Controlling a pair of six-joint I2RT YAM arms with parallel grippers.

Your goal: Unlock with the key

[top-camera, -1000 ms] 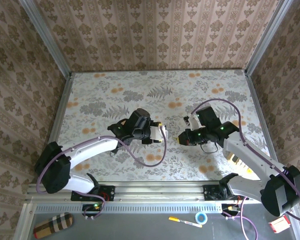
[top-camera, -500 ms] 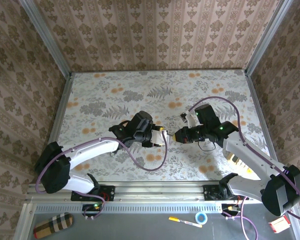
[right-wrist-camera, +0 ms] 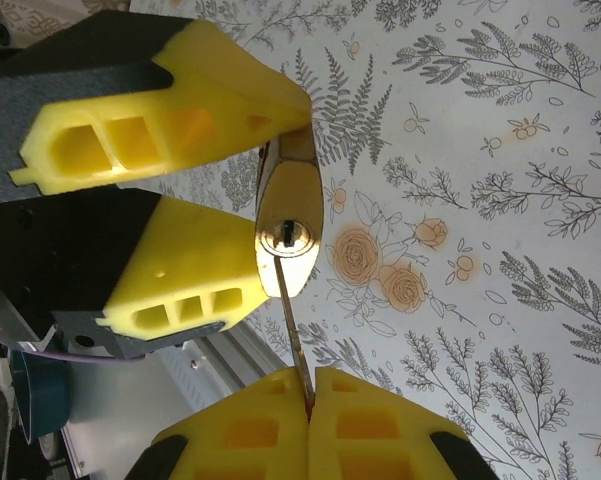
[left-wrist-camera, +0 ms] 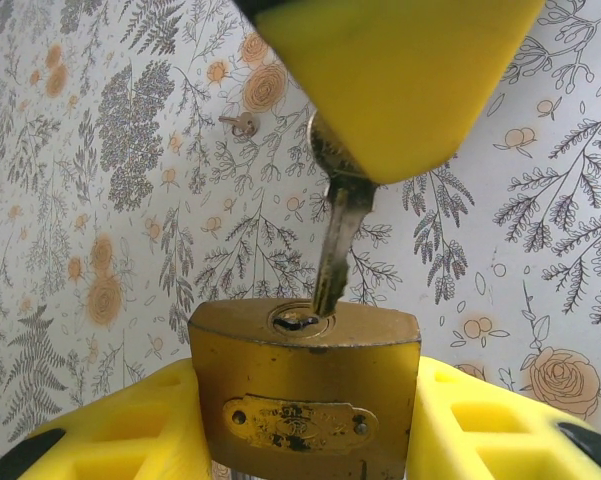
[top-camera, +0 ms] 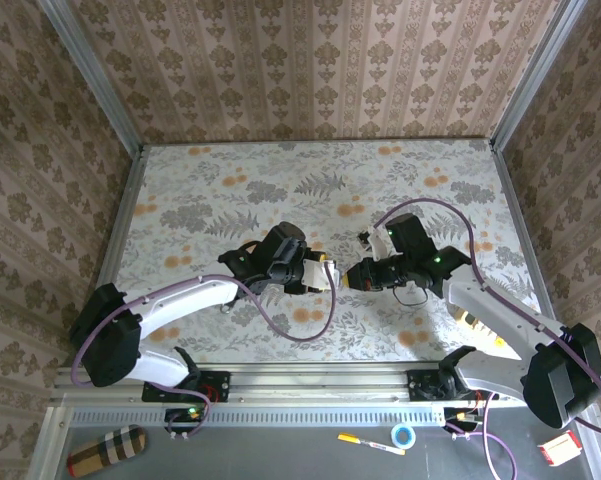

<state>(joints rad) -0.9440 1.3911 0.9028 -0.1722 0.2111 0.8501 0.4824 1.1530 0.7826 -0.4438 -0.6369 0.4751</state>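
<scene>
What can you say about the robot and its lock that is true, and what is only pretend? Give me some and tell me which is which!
1. The left gripper holds the padlock between its yellow fingers. True.
2. The key lies flat on the table. False: the right gripper pinches it, with its tip at the keyhole.
3. The padlock is silver. False: it is a gold, brassy colour.
4. The right gripper is shut on the key. True.
5. The table has plain white paper on it. False: it is covered in flowers and leaves.
</scene>
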